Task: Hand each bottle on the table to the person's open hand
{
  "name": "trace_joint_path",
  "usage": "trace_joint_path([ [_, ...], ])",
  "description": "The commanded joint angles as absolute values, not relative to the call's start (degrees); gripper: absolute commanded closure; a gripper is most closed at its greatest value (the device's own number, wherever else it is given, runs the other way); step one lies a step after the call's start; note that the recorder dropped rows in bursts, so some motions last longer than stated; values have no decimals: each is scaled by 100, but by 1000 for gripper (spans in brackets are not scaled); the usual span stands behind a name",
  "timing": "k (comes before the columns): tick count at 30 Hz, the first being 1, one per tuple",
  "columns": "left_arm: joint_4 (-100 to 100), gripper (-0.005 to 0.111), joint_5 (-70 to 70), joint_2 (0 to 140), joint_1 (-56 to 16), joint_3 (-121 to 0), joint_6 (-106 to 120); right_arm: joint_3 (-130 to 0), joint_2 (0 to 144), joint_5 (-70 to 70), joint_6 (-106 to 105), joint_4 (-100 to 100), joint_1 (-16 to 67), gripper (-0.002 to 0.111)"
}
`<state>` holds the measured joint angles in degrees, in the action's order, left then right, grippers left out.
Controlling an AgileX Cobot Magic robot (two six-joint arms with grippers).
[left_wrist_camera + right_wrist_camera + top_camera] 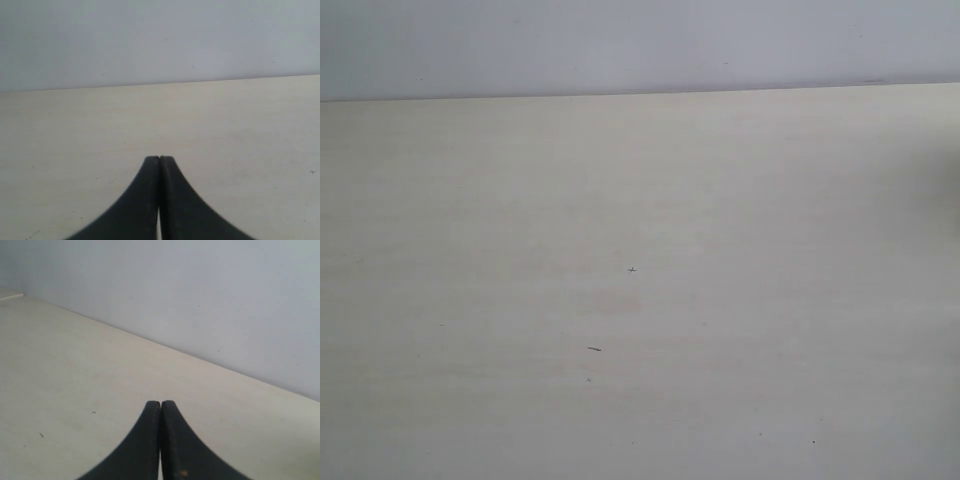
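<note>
Hovering over the tabletop [740, 180], the left hand [159, 160] and right hand [160, 404] are both pinched fully closed on nothing, and with no bottles or person's open hand in view ahead of either, I cannot tell whether handovers are finished or unstarted.

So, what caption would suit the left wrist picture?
Shut black left gripper pointing across the pale wood-grain table toward a plain grey wall.
</note>
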<state>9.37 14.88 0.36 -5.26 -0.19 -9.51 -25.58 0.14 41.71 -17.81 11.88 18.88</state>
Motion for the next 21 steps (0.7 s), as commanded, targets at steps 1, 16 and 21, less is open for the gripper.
trace_joint_path([
  [1, 977, 107, 1458, 0, -517, 0, -932, -2530, 0, 4128, -1777, 1198, 1865, 108],
  [16, 977, 107, 1458, 0, -517, 0, -932, -2530, 0, 3324, -1779, 1166, 1630, 108],
  [21, 977, 107, 1458, 0, -517, 0, -932, -2096, 0, 1769, -1779, 1183, 747, 108],
])
